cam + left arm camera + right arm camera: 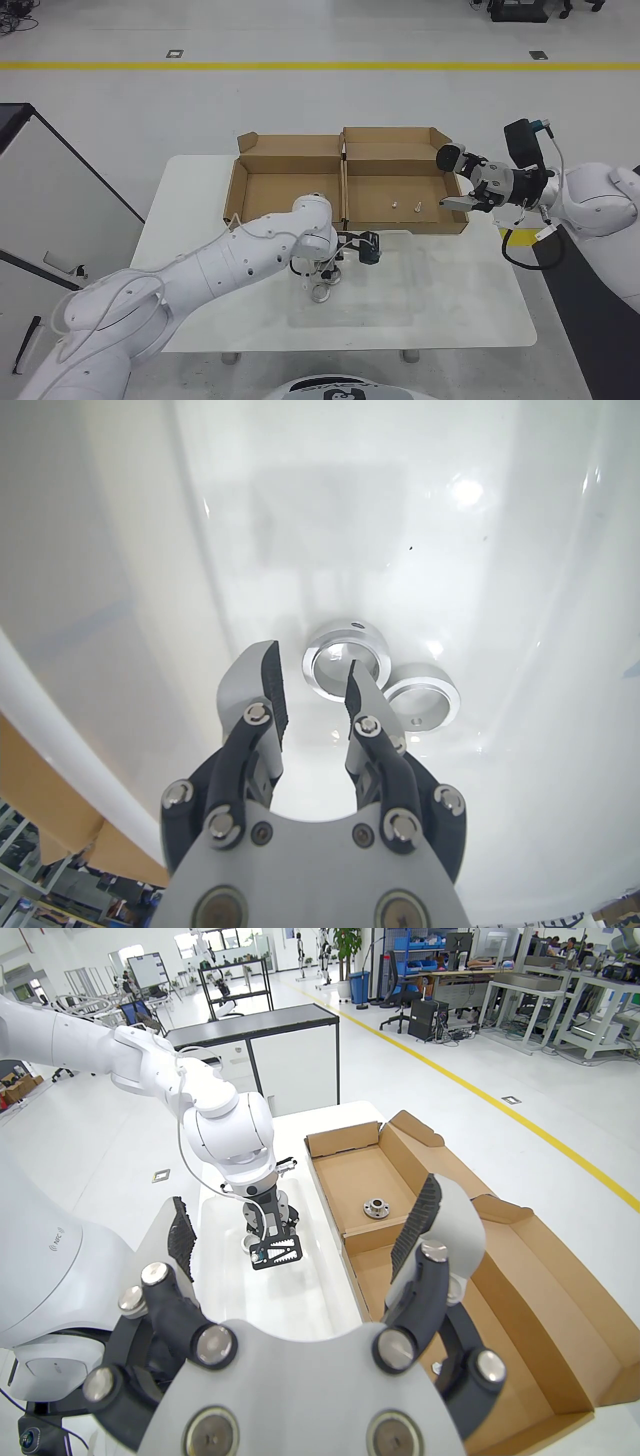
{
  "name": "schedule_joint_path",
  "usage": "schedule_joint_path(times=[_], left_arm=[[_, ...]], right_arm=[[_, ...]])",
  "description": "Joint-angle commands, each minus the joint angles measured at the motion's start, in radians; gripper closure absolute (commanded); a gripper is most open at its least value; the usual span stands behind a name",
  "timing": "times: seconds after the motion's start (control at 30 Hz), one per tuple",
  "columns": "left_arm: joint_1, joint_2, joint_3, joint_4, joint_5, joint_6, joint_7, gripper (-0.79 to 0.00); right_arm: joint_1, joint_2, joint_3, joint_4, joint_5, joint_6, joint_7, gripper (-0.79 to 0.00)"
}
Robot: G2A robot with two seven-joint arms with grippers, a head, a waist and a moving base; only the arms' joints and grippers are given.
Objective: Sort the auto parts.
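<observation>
Left gripper (pixel 312 657) is being held open, as is the right gripper (pixel 303 1190) near the two boxes (pixel 270 195). One tray (pixel 390 300) is being used for two rings (pixel 347 634), lying just beside each other under the left gripper; either could be knocked aside if clipped during closing.

Bright even light, glare spots on white tray (pixel 350 525), soft shadows

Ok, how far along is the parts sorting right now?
Done: a flanged hub lies in the left box, two small parts in the right box. In hand: nothing yet; the left gripper hangs open over two rings in the clear tray, and the right gripper is open and empty. Left: both rings need boxing.
</observation>
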State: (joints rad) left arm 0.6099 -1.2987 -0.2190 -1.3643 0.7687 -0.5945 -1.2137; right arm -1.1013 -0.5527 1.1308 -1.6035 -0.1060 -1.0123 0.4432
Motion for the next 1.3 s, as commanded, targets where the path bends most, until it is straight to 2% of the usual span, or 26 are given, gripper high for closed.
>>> schedule_joint_path(times=[0.0, 0.83, 0.9, 0.97, 1.0, 1.27], left_arm=[[0.003, -0.002, 0.0, 0.007, 0.0, -0.002, -0.001, -0.326], [0.015, -0.024, -0.004, 0.062, 0.019, -0.02, 0.008, -0.249], [0.015, -0.024, -0.004, 0.068, 0.023, -0.021, 0.009, -0.228], [0.015, -0.025, -0.004, 0.072, 0.026, -0.022, 0.01, -0.142], [0.015, -0.025, -0.003, 0.074, 0.028, -0.022, 0.01, 0.0], [0.002, -0.022, -0.009, 0.058, 0.017, -0.018, 0.006, 0.0]], right_arm=[[0.0, 0.0, 0.0, 0.0, 0.0, 0.0, 0.0, -0.785], [0.0, 0.0, 0.0, 0.0, 0.0, 0.0, 0.0, -0.785], [0.0, 0.0, 0.0, 0.0, 0.0, 0.0, 0.0, -0.785], [0.0, 0.0, 0.0, 0.0, 0.0, 0.0, 0.0, -0.785], [0.0, 0.0, 0.0, 0.0, 0.0, 0.0, 0.0, -0.785], [0.0, 0.0, 0.0, 0.0, 0.0, 0.0, 0.0, -0.785]])
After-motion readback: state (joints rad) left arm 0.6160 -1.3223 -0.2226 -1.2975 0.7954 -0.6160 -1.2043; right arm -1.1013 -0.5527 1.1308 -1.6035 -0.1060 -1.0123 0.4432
